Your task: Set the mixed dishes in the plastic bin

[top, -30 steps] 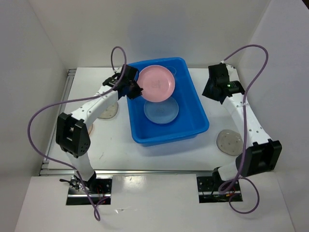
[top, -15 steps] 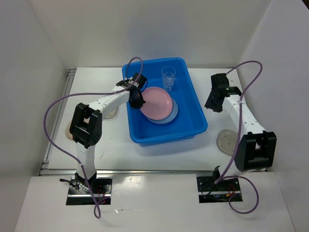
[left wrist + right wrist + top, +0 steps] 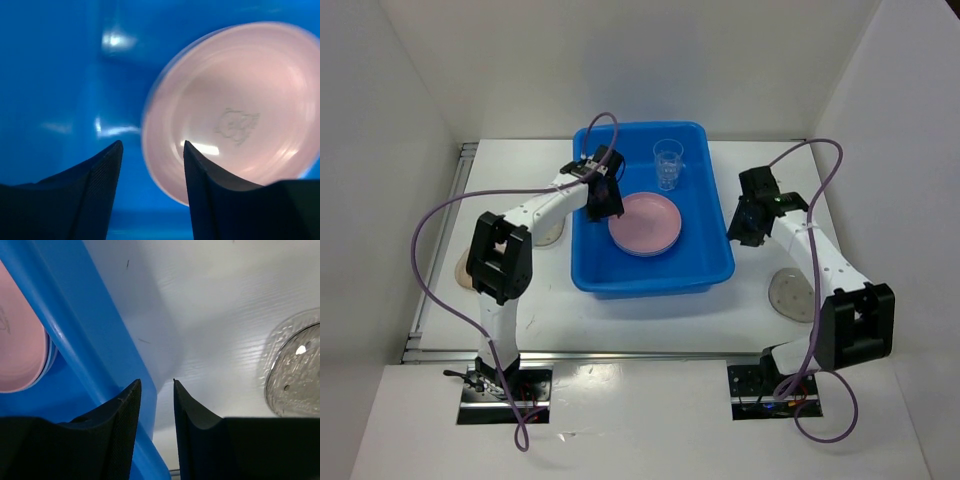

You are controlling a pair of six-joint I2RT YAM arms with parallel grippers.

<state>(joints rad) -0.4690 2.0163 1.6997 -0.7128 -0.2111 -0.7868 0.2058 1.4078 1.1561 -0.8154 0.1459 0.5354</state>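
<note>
The round pink plastic plate [image 3: 646,222] is seen lying flat in the large bright blue plastic bin [image 3: 650,283], stacked on a light blue plate [image 3: 50,359], with a small clear plastic cup [image 3: 668,163] upright near the far wall. The left gripper [image 3: 152,150] is held released over the pink plate's left edge. The right gripper [image 3: 156,382], fingers narrowly parted and empty, is positioned at the bin's right rim. A grey speckled plate [image 3: 792,295] is seen on the white table [image 3: 535,300] nearby.

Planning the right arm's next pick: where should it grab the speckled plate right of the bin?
Probably the rim facing the bin, nearest the right gripper, from above: the speckled plate lies flat on the table, so only its edge can be pinched.
</note>
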